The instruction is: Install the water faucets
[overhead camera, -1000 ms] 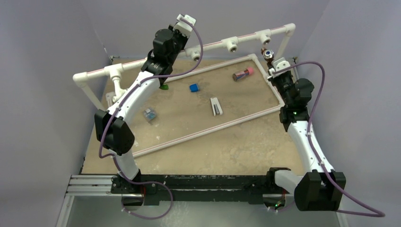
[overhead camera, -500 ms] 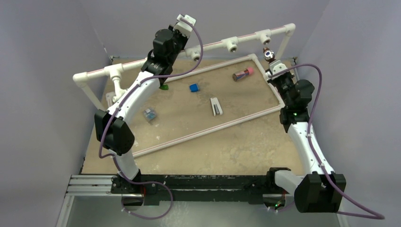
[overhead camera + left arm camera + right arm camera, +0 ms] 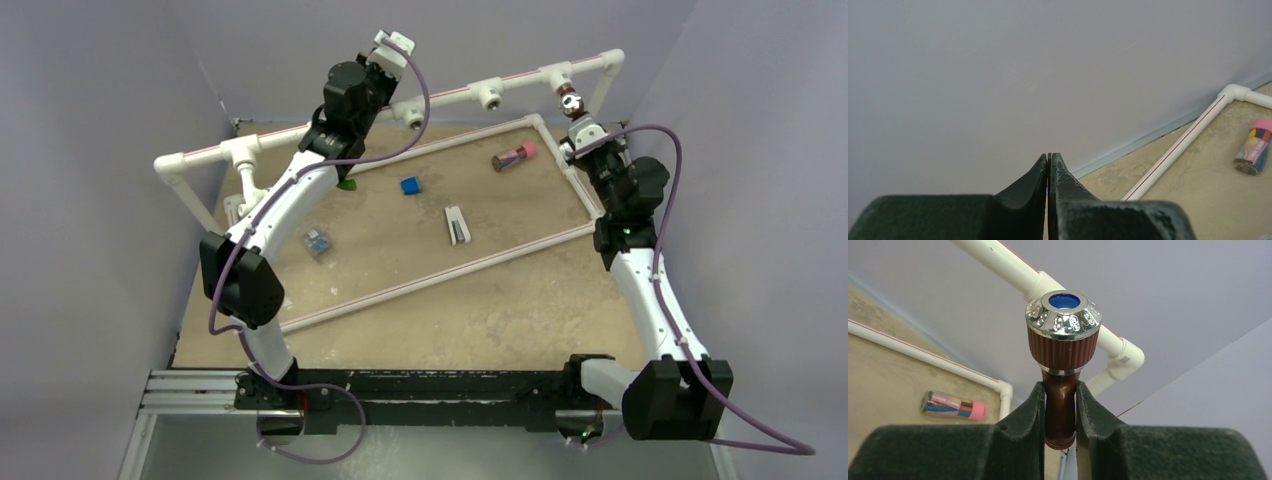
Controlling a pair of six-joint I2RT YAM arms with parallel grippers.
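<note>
My right gripper is shut on the reddish-brown faucet and holds it in the air just below the rightmost T-fitting of the white pipe frame. In the right wrist view the faucet stands upright between my fingers, its chrome, blue-centred cap in front of the pipe. The green faucet lies on the table, mostly hidden behind my left arm. My left gripper is raised near the pipe frame; in its wrist view it is shut and empty. A white and grey piece lies mid-table; I cannot tell if it is the white faucet.
At least three more T-fittings sit along the raised pipe. A flat white pipe frame lies on the table. Inside it are a pink-capped cylinder, a blue block and a small bluish item.
My right gripper has moved up and away with the reddish-brown faucet, closer to the rightmost T-fitting. The left arm has not moved.
</note>
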